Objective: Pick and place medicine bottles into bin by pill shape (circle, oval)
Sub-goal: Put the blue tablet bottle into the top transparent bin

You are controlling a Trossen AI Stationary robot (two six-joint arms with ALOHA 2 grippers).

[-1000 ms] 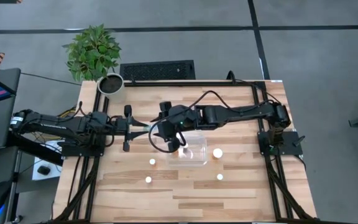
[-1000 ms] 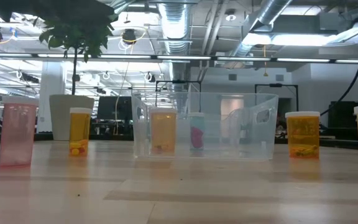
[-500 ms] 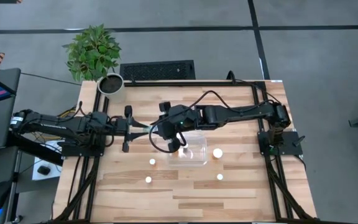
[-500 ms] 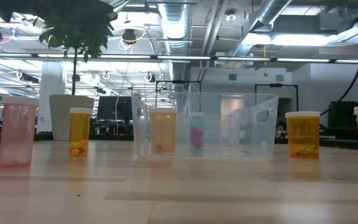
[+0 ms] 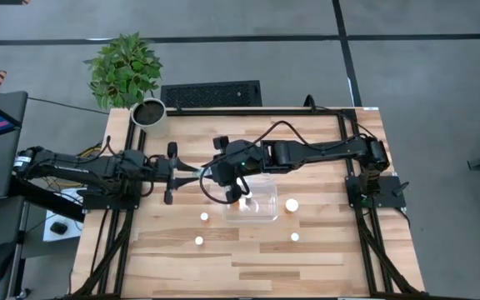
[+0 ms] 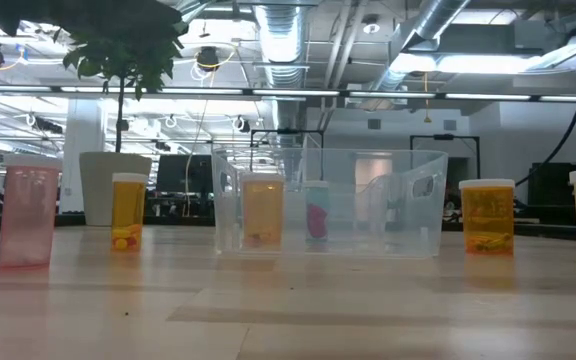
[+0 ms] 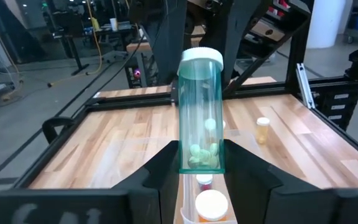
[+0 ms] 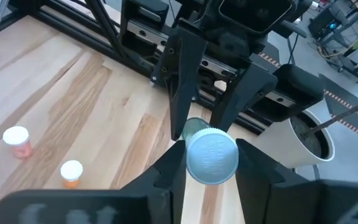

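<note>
- No text, label, brand, number or sign can be read in any view.
- Bottles on the table (image 6: 288, 310), low view: the pink bottle (image 6: 28, 215) and the amber bottles (image 6: 487, 216) show plain faces with no readable label.
- Teal bottle (image 7: 200, 111) in the left wrist view: clear wall, white cap, no print that can be made out.
- Clear bin (image 6: 328, 203): its walls show no marking.
</note>
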